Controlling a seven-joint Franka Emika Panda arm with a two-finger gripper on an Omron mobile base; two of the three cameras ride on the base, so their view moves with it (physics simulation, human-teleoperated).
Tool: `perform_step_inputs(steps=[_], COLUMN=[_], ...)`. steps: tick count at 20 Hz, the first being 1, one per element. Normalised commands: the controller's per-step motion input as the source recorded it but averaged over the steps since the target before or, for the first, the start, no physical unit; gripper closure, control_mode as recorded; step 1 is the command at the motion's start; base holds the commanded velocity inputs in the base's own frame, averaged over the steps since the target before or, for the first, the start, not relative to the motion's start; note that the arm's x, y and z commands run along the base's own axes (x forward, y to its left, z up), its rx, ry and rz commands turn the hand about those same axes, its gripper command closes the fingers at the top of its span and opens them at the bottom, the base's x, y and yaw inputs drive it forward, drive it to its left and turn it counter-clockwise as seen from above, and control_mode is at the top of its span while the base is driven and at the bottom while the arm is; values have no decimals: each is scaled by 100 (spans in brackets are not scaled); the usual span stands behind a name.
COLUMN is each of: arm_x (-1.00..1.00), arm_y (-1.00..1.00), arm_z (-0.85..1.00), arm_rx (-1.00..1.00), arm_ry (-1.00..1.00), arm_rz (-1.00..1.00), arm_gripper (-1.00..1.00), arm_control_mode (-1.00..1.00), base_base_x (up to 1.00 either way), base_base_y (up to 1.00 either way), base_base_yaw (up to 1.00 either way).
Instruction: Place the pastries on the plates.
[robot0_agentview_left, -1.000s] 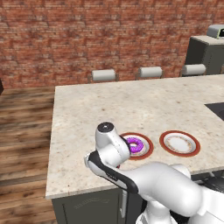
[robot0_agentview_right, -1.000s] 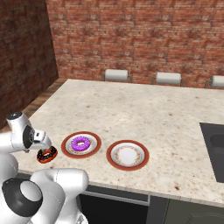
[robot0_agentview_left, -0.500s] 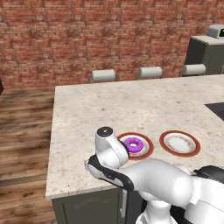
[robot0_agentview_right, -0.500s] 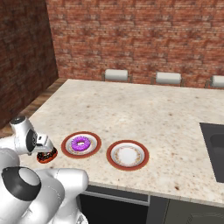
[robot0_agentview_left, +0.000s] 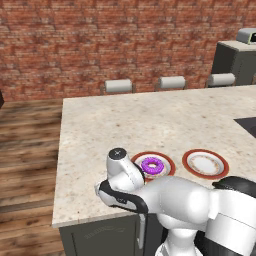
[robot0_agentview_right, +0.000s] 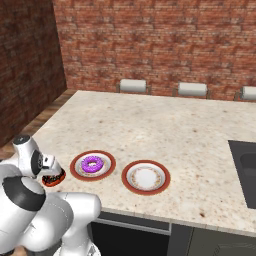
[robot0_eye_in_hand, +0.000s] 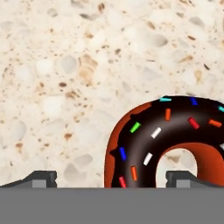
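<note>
1. Speckled stone counter (robot0_agentview_right: 165, 125) carries two plates side by side near its front edge, close together but apart.
2. Purple doughnut (robot0_agentview_right: 92, 163) lies centred on the left plate (robot0_agentview_right: 77, 170); same pair in the left base view, doughnut (robot0_agentview_left: 152, 165) on plate (robot0_agentview_left: 167, 160).
3. Right plate (robot0_agentview_right: 146, 177) has a bare white centre; in the left base view it (robot0_agentview_left: 205, 163) sits at 3 o'clock of the purple doughnut.
4. Chocolate doughnut (robot0_agentview_right: 53, 177) lies on the counter at about 8 o'clock of the left plate, just beside its rim, partly hidden by the wrist.
5. Hand view: chocolate doughnut (robot0_eye_in_hand: 168, 142), multicoloured sprinkles, flat on the stone, toward 4 o'clock in the picture.
6. Gripper (robot0_eye_in_hand: 111, 178) low over it, jaws spread wide. Left fingertip (robot0_eye_in_hand: 40, 178) stands clear of the ring; right fingertip (robot0_eye_in_hand: 183, 178) sits by the ring's hole. Nothing gripped.
7. Three stool backs (robot0_agentview_right: 133, 86) line the counter's far edge, brick wall (robot0_agentview_right: 165, 40) behind.
</note>
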Motion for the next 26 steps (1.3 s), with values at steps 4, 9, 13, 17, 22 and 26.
perform_step_inputs(steps=[4,9,13,17,22,26], arm_x=[0,0,0,-5,-8,0], arm_y=[0,0,0,0,-2,-19], arm_z=[-32,-7,3,42,83,81], arm_rx=[0,0,0,0,0,0], arm_ry=[0,0,-1,-4,-3,0], arm_rz=[0,0,0,0,0,0], arm_gripper=[100,100,100,100,100,100], arm_control_mode=[-100,-100,-100,-100,-100,-100], base_base_x=[0,0,0,0,0,0], base_base_y=[0,0,0,0,0,0], base_base_yaw=[0,0,0,0,0,0])
